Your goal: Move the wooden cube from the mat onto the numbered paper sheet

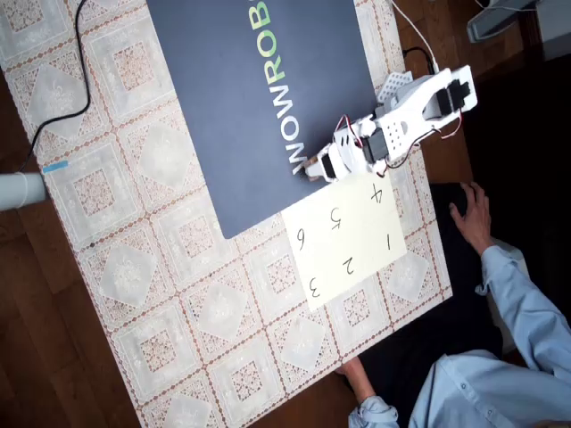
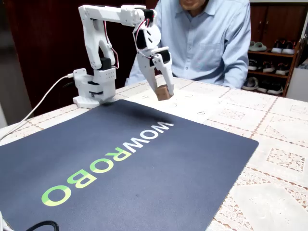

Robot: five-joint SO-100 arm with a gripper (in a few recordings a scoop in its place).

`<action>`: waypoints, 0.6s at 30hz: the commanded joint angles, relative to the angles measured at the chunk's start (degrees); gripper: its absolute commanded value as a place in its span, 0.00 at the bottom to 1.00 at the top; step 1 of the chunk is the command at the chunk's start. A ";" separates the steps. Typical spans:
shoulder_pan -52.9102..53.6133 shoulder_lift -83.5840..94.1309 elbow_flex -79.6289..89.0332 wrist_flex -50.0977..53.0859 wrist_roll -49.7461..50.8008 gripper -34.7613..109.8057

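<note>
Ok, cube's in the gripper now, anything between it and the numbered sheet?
Nothing visible. The gripper holds the wooden cube in the air near the mat edge, and the numbered paper sheet lies right beside it, with only handwritten numerals on it. A person's hand rests off to the side.

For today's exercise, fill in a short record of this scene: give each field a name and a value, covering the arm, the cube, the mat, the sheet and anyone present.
gripper: shut on the wooden cube, held above the table
mat: dark navy, WOWROBO lettering, nothing resting on it
numbered paper sheet: cream, numerals 1 to 6, beside the mat's edge
tablecloth: beige lace pattern
person: seated behind the table in a light blue shirt
</note>
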 commanded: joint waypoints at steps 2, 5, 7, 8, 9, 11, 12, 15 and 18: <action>-11.16 13.71 7.82 -4.92 3.60 0.24; -14.15 16.26 7.82 -3.60 6.33 0.24; -15.73 17.75 7.73 -2.64 7.56 0.24; -16.70 18.37 7.73 -1.76 8.35 0.24; -17.67 19.34 8.35 -1.05 9.05 0.24; -20.30 21.62 11.34 -0.18 9.58 0.24; -21.88 23.29 13.80 -0.26 9.58 0.24; -26.98 27.77 20.57 -0.18 9.40 0.24; -31.73 29.88 25.58 -0.44 10.20 0.24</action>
